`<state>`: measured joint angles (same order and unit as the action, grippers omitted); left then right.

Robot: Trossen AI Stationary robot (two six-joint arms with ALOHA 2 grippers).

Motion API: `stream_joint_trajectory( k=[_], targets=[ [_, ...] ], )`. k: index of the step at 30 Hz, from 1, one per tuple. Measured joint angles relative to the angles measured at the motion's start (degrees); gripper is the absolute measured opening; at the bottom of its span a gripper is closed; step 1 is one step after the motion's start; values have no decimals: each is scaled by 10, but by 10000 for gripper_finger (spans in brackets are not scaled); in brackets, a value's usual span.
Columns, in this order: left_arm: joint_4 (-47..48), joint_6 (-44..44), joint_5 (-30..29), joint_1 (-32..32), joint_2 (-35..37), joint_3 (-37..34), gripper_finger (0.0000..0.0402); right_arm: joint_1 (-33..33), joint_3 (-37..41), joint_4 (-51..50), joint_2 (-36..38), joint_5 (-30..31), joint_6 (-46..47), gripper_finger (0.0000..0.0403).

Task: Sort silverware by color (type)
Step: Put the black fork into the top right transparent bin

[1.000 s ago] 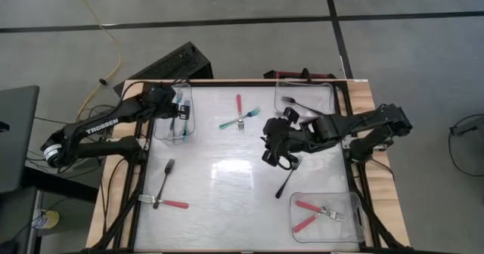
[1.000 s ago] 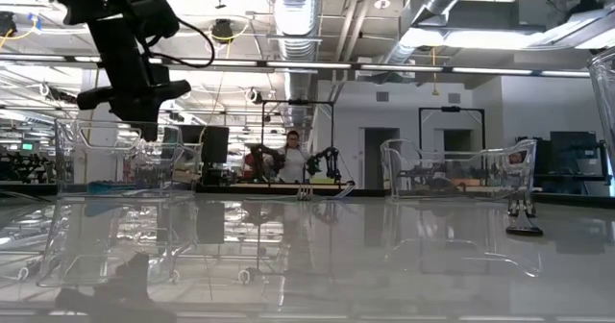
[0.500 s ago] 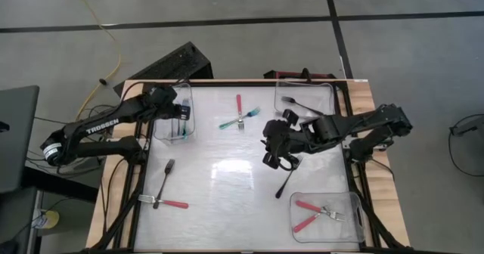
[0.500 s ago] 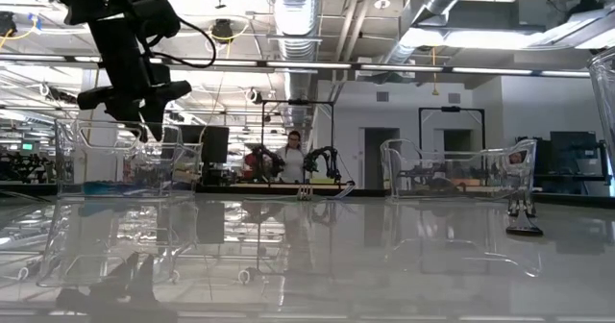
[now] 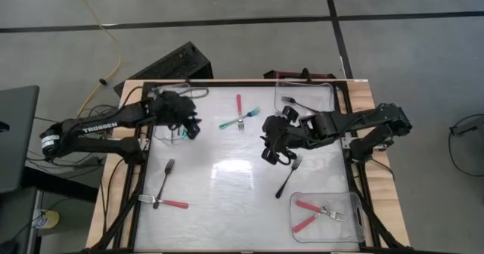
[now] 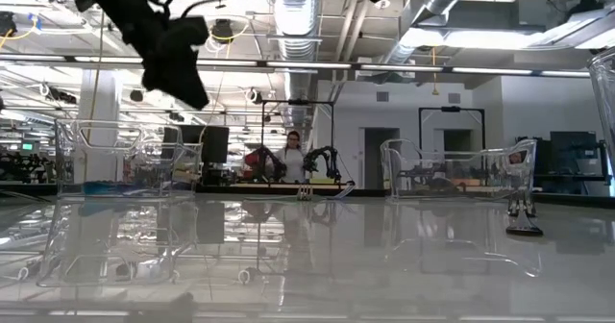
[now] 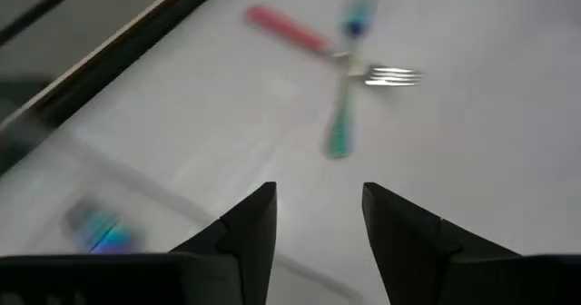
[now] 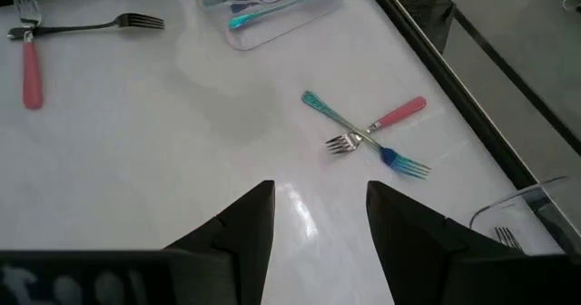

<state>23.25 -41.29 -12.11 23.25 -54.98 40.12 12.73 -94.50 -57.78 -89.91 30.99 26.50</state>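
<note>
Hovering beside the clear tray (image 5: 172,129) at the desk's (image 5: 227,186) far-left corner, the left end effector (image 5: 189,125) has its fingers apart and empty, with teal forks (image 8: 268,5) lying in that tray. Right of the tray a teal fork (image 5: 240,119) and a red fork (image 5: 238,104) lie crossed. Farther right, the right end effector (image 5: 274,156) hangs fingers apart, empty, beside a black fork (image 5: 288,175).

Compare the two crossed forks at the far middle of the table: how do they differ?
The red-handled fork lies straight along the table's depth; the teal-handled fork lies slanted across it. The red handle looks plain pink-red; the teal one shades from green to blue. Both are loose on the table, outside any tray.
</note>
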Motion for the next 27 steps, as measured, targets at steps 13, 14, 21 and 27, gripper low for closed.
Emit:
stream_joint_trajectory(
  k=[13,14,21,27],
  targets=[
    [162,-26,33,-239,-14,66,124,-53,0,2,0,-101,-47,198],
    [187,-53,35,-258,-17,68,122,-57,0,1,0,-102,-47,198],
    [336,-309,73,-376,-62,66,117,-70,0,0,0,-104,-82,198],
    [361,-429,47,-439,-109,65,117,-76,0,0,0,-105,-105,198]
  ],
)
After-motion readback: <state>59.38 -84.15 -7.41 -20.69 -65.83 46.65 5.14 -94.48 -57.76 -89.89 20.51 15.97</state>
